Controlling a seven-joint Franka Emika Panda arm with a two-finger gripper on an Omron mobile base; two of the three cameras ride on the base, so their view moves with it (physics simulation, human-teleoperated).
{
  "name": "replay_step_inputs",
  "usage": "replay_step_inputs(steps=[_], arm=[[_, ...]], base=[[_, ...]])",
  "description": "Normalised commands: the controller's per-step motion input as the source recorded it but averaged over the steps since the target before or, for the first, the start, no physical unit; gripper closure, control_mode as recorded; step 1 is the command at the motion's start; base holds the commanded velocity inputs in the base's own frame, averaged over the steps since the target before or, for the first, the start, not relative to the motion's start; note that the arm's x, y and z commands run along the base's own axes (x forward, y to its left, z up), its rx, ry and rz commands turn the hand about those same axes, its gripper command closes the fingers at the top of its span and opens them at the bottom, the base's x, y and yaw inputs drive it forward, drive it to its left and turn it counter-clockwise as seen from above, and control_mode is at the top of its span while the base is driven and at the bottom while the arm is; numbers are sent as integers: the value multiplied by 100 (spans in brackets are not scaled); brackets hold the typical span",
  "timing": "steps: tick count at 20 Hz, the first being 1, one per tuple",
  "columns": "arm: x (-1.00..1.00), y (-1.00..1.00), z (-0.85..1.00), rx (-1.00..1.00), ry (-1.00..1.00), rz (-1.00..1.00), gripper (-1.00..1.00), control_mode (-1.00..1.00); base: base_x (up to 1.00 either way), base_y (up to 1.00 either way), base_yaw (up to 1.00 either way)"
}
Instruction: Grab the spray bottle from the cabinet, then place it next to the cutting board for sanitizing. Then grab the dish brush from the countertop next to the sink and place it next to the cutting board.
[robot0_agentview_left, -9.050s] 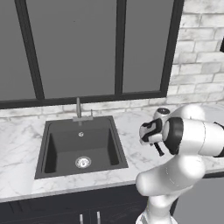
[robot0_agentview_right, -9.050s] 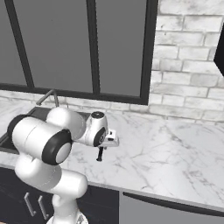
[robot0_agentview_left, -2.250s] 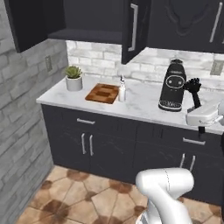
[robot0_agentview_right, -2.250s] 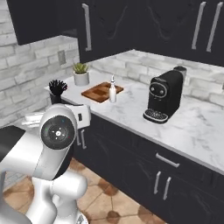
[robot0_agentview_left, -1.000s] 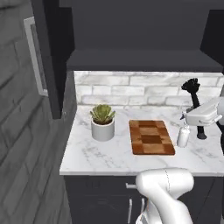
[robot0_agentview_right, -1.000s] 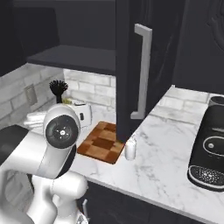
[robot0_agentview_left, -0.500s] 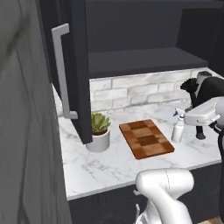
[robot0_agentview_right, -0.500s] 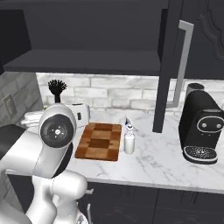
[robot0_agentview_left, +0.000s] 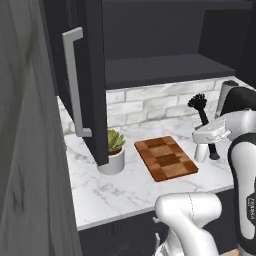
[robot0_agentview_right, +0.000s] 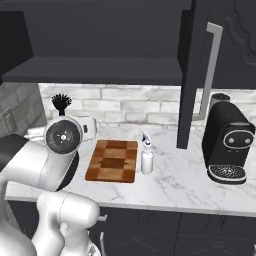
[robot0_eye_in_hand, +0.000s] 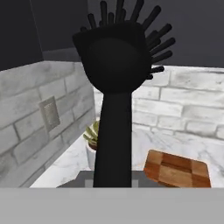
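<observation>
My gripper is shut on the handle of the black dish brush, which stands upright with its bristles on top, above the countertop. In the hand view the dish brush rises straight up from between the fingers. The spray bottle stands on the marble just right of the cutting board. From the left base view the spray bottle sits directly below my hand, beside the cutting board. The black cabinet is open, its door swung out. The sink is out of view.
A potted plant stands left of the board under the open door. A black coffee machine sits at the right on the counter, behind the other cabinet door. A brick wall with an outlet closes the counter's left end.
The whole picture has shifted as the base drove: the board and bottle now are in view instead of the sink. The brush stays upright in my shut gripper.
</observation>
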Motion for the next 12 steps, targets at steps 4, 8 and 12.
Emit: replay_step_inputs(steps=[4,8,12], arm=[[100,66,-95,-1,28,10,100,-100],[96,4,-75,3,28,6,100,-100],[100,20,-89,6,25,2,100,-100]], base=[[0,0,0],[0,0,0],[0,0,0]])
